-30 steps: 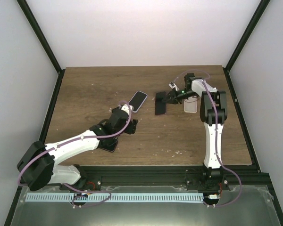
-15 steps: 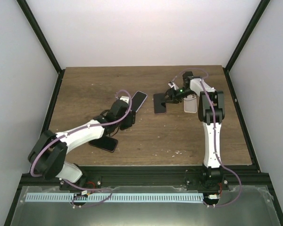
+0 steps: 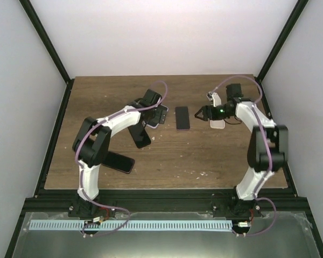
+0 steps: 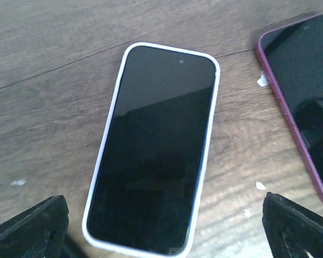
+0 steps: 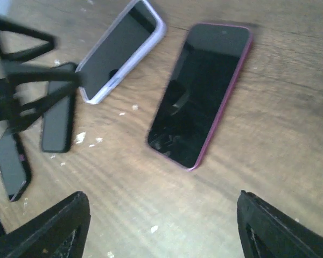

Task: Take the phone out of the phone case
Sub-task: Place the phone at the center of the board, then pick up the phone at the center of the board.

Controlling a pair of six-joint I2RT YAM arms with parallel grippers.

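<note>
Hanging over the white-cased phone (image 4: 153, 150) with the left jaws spread to their widest and grasping nothing. Tips at the lower left and lower right corners of the left wrist view, with the phone's lower end between them, flat on the worktop (image 4: 37, 91). Face up, dark screen, white rim unbroken all round, so judged not yet out of the case.

Runs from bottom to top of that view, tipped a little rightward at the top. Crosses the line between the tips almost square. Likely to be met on the long edges rather than the ends, with perhaps a small turn of the wrist to take out the tilt. Cannot tell how far above it.

Found near the centre of the top view, mostly under the wrist of the left arm (image 3: 117, 117), just left of the maroon phone (image 3: 182, 117) and apart from it.

Over on the other side, the right jaws likewise spread and grasping nothing. Tips at the lower corners of the right wrist view, with the maroon phone up-frame at centre and the white-cased one beyond it, upper left. Reachable by the right arm (image 3: 249, 111) only past the maroon phone. Nearer, plainly, to the left; seemingly a straight drop from there.
</note>
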